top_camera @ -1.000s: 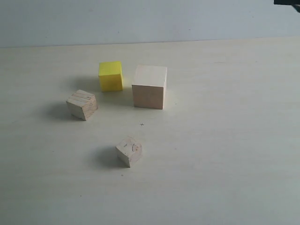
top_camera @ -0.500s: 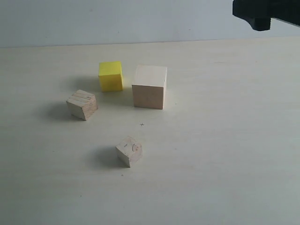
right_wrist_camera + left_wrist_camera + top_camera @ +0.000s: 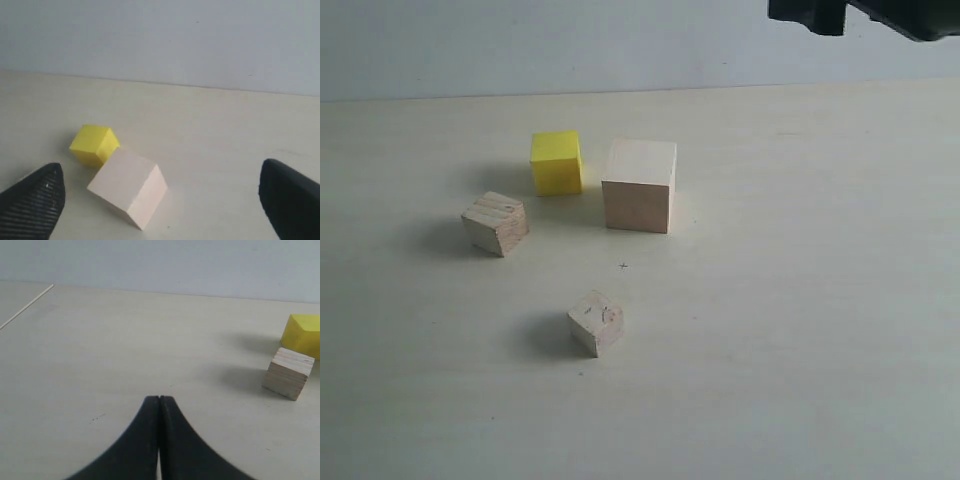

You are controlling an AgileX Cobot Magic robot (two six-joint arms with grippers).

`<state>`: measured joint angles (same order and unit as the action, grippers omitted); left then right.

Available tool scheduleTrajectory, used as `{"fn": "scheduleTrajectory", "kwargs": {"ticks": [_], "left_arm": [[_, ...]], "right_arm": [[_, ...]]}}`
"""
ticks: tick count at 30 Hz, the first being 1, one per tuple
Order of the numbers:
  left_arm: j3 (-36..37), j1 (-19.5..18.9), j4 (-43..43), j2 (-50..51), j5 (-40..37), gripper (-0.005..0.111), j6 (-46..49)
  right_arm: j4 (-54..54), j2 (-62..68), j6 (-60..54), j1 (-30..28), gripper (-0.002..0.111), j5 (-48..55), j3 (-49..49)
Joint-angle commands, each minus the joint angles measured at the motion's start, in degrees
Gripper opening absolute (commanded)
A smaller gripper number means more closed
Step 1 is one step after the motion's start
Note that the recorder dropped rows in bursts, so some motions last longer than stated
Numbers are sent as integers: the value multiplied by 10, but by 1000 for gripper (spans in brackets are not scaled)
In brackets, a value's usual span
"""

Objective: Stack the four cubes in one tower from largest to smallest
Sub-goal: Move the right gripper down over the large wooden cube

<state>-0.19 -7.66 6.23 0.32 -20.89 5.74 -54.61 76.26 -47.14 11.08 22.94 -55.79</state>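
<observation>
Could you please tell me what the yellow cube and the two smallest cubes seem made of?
The mid-sized bright yellow cube has an even, opaque matte coat; its core cannot be told. The small bare wooden cube shows parallel grain lines: likely unfinished wood. The smallest wooden cube, with a knot mark, looks alike.

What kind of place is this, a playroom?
Probably a robot lab workbench, not a playroom: a bare pale table against a plain wall, a yellow cube and wooden cubes set out, and the robot's black right pincer open above them.
</observation>
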Motion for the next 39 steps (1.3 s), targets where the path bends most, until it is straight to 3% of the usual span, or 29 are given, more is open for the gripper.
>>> {"fn": "scheduleTrajectory", "kwargs": {"ticks": [1, 7, 15, 27, 39], "left_arm": [[2, 4, -1, -3, 6, 0, 0], [2, 4, -1, -3, 6, 0, 0], [2, 4, -1, -3, 6, 0, 0], [2, 4, -1, -3, 6, 0, 0], [2, 4, -1, -3, 6, 0, 0]], "right_arm": [[-33, 78, -89, 2, 105, 111, -78], [-35, 190, -209, 15, 105, 179, -175], [35, 286, -307, 77, 105, 160, -272], [197, 372, -273, 146, 105, 142, -293], [171, 376, -272, 156, 105, 68, -293]]}}
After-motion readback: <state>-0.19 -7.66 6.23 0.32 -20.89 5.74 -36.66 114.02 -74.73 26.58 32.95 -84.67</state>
